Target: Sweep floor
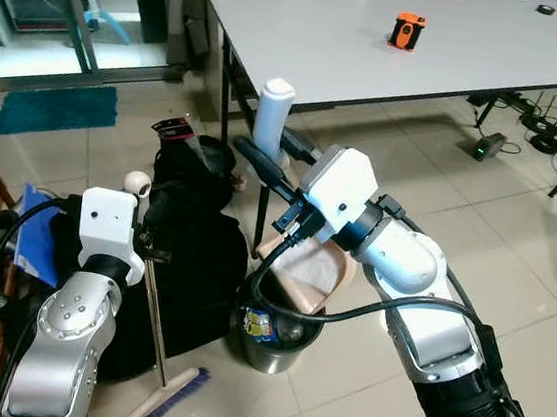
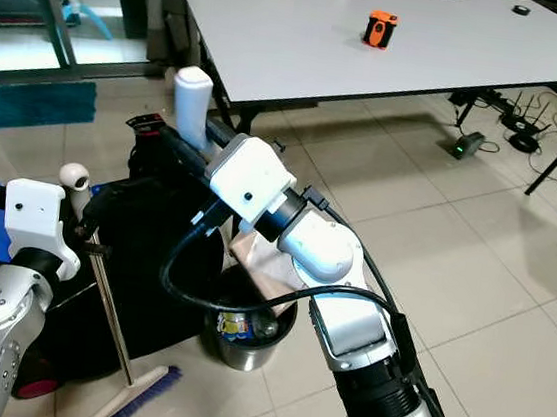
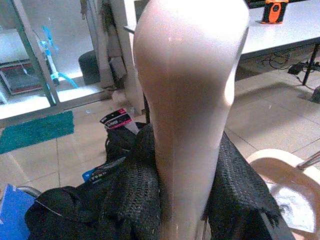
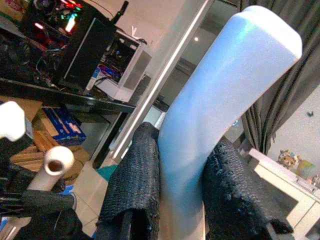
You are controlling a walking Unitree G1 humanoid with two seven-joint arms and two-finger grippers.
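Right claw [image 1: 270, 152] pinches the white dustpan handle [image 1: 272, 117] above the metal bin [image 1: 273, 344]. Left claw [image 3: 170, 200] pinches the broom handle [image 3: 187, 100].

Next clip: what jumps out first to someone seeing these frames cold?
The right hand is shut on a pale dustpan handle, above a metal bin on the tiled floor. On the robot's left, the left hand grips a broom handle; its blue bristles rest on the floor.
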